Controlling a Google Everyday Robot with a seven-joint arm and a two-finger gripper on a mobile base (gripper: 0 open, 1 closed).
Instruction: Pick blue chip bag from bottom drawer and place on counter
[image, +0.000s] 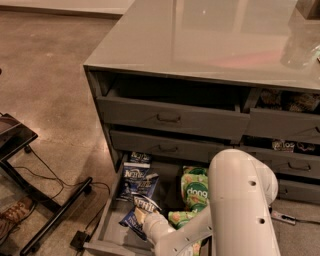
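Note:
The bottom drawer (107, 218) is pulled out at floor level and holds blue chip bags and green snack bags (195, 188). One blue chip bag (136, 178) lies flat near the drawer's left wall. A second blue chip bag (142, 206) lies closer to the front, tilted. My gripper (144, 219) is down in the drawer at this front bag, touching its lower edge. My white arm (240, 200) rises on the right and covers part of the drawer. The glossy grey counter (210, 35) spreads across the top of the cabinet.
Two upper drawers (170, 117) stand slightly open above the bottom one. A black stand (35, 200) with cables sits on the floor at the left, with a shoe (10, 212) beside it. A clear object (300, 50) stands on the counter's right edge.

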